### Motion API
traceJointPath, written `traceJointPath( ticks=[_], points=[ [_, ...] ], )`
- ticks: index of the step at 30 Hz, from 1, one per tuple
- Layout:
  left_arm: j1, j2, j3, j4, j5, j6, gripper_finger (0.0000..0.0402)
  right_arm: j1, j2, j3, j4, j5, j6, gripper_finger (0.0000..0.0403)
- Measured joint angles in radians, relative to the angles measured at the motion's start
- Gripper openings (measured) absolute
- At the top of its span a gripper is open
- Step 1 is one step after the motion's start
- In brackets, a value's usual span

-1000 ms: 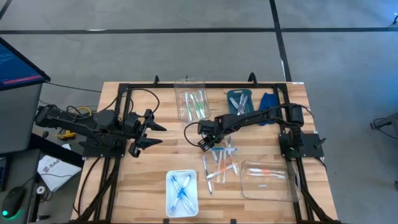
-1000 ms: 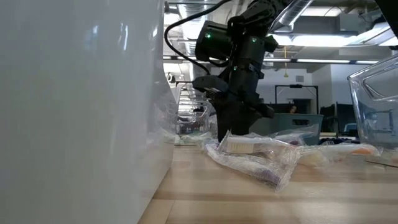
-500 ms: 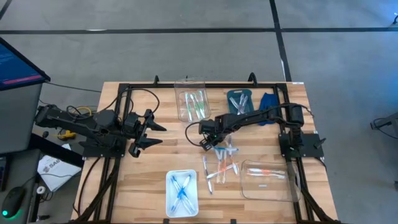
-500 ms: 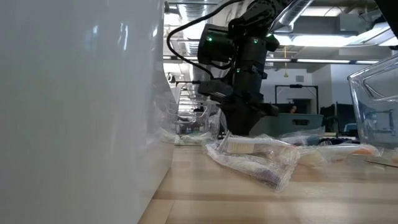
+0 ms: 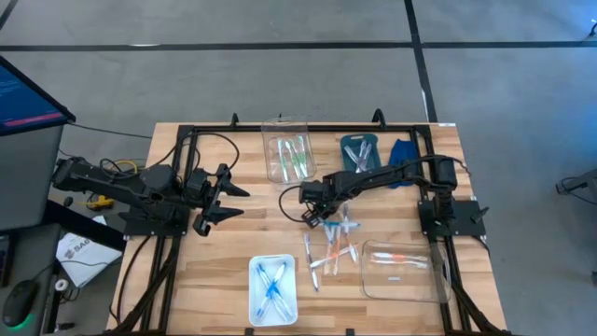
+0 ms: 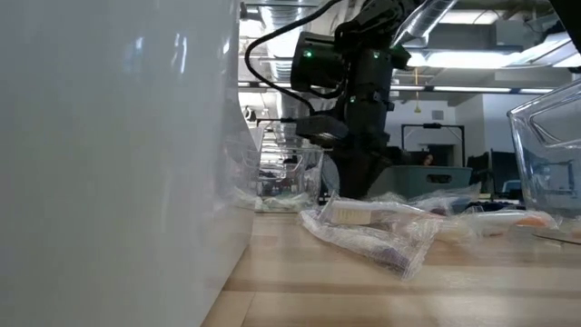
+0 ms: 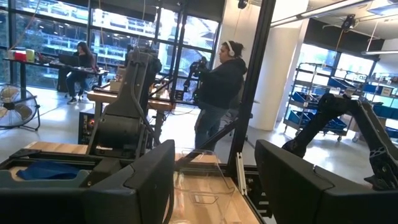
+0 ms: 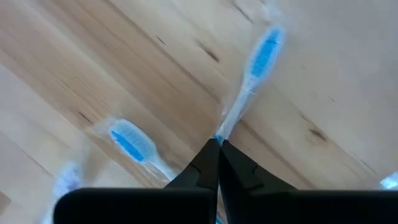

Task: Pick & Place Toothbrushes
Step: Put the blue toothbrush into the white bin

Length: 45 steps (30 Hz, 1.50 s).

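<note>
Near the worktop's middle, my right claw (image 8: 217, 144) pinches a blue brush (image 8: 249, 87) at its thin, light, slippery, wrapped handle.

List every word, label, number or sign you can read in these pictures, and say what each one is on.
None can be read with certainty.
White bag on the floor left of the table: dark print, too small to read.
Screen at the left edge: lines of text, too small to read.
Toothbrushes, trays and both arms: no lettering shows.
</note>
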Motion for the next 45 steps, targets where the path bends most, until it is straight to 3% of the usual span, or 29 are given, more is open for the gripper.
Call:
traceJointPath(
  ticks=[7,16,23,31,38,45],
  points=[
    [0.0,0.0,0.0,0.0,0.0,0.0,0.0218,0.008,-0.014,0.102,-0.147,0.103,-0.062,0.0001],
    [0.0,-0.003,0.0,-0.003,0.032,0.0,0.0218,0.028,-0.02,0.33,-0.295,0.208,-0.199,0.0],
    [0.0,-0.025,0.0,-0.004,0.16,0.0,0.0218,0.071,-0.019,0.458,-0.311,0.211,-0.476,0.0],
    [0.0,-0.06,0.0,-0.042,0.16,0.0,0.0218,0.111,-0.019,0.501,-0.31,0.212,-0.661,0.0],
    [0.0,-0.067,0.0,-0.052,0.201,-0.009,0.0218,0.166,-0.019,0.501,-0.299,0.212,-1.065,0.0],
    [-0.017,-0.056,0.0,-0.048,0.213,-0.083,0.0218,0.256,-0.019,0.501,-0.266,0.218,-1.672,0.0]
  ],
)
